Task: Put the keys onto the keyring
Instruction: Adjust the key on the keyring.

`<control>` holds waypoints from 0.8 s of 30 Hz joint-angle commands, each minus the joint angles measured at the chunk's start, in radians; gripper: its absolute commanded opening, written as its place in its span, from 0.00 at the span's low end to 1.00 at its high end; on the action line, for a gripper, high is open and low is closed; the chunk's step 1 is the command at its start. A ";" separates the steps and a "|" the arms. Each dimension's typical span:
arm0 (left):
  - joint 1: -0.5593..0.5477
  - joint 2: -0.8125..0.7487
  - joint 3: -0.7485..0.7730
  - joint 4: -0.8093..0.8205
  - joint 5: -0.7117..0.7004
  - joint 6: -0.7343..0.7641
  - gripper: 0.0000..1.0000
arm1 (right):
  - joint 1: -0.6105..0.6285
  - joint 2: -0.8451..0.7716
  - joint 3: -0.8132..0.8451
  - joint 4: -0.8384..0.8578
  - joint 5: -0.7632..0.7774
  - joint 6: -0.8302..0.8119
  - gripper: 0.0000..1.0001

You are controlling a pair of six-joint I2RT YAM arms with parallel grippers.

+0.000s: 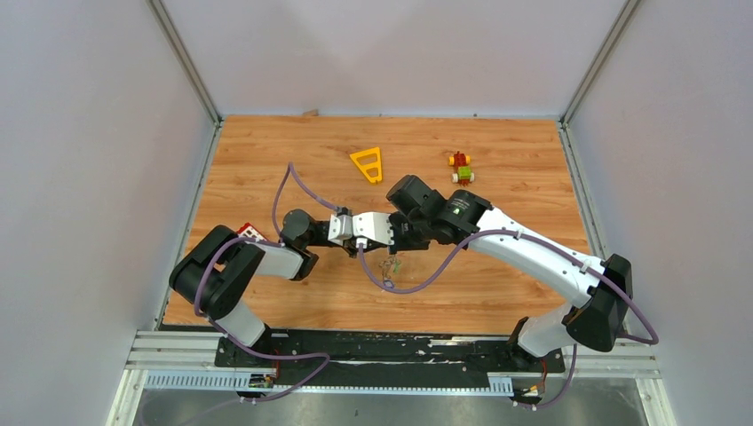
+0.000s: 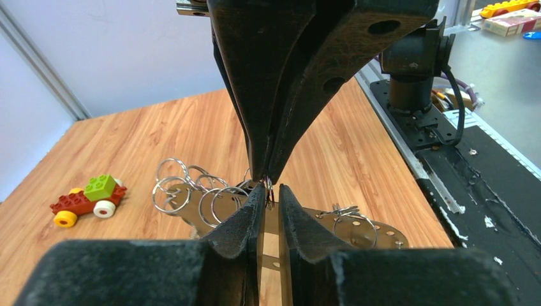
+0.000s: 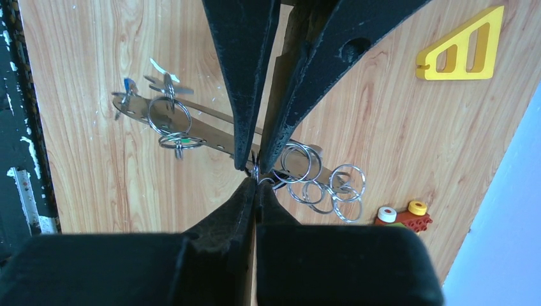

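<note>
Saw the two arms meeting tip to tip above the middle of the wooden table [image 1: 266,142]. Found the right gripper [image 3: 256,185] pressed fully together, pinching a small ring [image 3: 254,171] at the very tip. Found the left gripper [image 2: 271,192] narrow but not closed, with a thin gap between the fingers and the same ring standing inside this gap. Could not judge any contact of its pads with the ring. Made out the ring only as a thin bright sliver, mostly covered by black fingers in both wrist views.

Located the keyring [image 3: 210,131] hanging above the table behind the fingertips, running from 10 o'clock to 4 o'clock in the right wrist view. Made out only a long flat metal strip with small holes, the middle hidden by the fingers, so could not confirm the full shape. Could not count the split rings [image 3: 311,167] bunched at its 4 o'clock end, overlapping too much. Spotted the keys [image 3: 163,83] at the 10 o'clock end, with blue and green tags, too small for more detail. In the top view, saw of all this only a tiny cluster at 5 o'clock from the grippers, just beside a purple cable [image 1: 417,282].

Noted a yellow triangle frame [image 1: 367,165] at 12 o'clock from the meeting point and a toy block car [image 1: 460,167] at 1 o'clock, both well apart from the keys.
</note>
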 commanded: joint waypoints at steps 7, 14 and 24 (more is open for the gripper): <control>-0.007 -0.043 -0.019 0.142 0.014 0.012 0.21 | 0.001 0.012 0.008 0.038 -0.001 0.012 0.00; -0.009 -0.060 -0.029 0.142 0.015 0.028 0.21 | -0.008 0.017 0.008 0.037 -0.016 0.015 0.00; -0.033 -0.025 -0.012 0.142 0.012 0.028 0.16 | -0.016 0.018 0.014 0.039 -0.048 0.026 0.00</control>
